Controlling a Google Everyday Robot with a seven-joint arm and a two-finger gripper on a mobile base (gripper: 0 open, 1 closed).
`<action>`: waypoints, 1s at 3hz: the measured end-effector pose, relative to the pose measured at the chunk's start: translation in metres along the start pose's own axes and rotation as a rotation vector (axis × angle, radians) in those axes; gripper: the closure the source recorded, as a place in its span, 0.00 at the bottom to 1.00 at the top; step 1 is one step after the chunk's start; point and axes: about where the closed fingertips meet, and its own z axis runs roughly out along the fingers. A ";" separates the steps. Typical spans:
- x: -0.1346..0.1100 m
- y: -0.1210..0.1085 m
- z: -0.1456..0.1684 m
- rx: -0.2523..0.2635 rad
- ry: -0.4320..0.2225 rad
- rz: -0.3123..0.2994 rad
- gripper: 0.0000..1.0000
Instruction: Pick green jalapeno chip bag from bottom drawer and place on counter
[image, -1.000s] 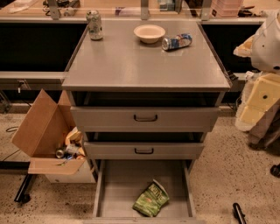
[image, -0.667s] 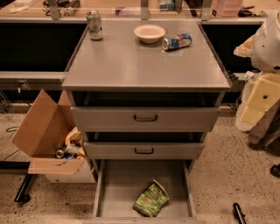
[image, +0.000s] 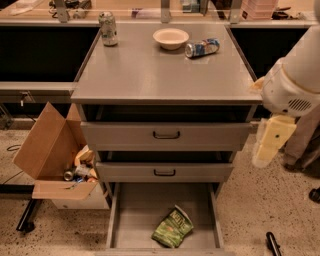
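- The small crinkled light-green foil chip bag (image: 172, 228) lies flat on the floor of the lowest grey metal drawer (image: 113, 220), which is pulled out. The bag is near the front, a little right of the middle, turned slantwise, and it touches no wall.
- I take the cream gripper on the white arm to be the end effector (image: 272, 244). It is to the right of the drawer and well apart from the bag. I cannot tell if it is open or closed.
- The white and cream robot arm (image: 282, 95) stands beside the right side of the cabinet.
- The bag is not yet lifted, so I judge the step in hand is the reach into the drawer.
- To do it well, come down from above at the front of the drawer, away from the middle drawer front with its black handle (image: 164, 172).
- Foil is slippery and soft, so it is better to close across the bag's narrow width.
- Lift straight up before moving toward the broad flat grey bench (image: 150, 75).
- There, 3 things stand at the back: a cream round bowl (image: 171, 38), a blue-and-white can on its side (image: 202, 48) and an upright can (image: 107, 29). Set the bag nearer the front edge, apart from them.
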 end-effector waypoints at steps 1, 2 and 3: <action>0.006 0.010 0.076 -0.061 -0.064 -0.054 0.00; 0.008 0.020 0.121 -0.100 -0.107 -0.069 0.00; 0.010 0.033 0.173 -0.151 -0.162 -0.047 0.00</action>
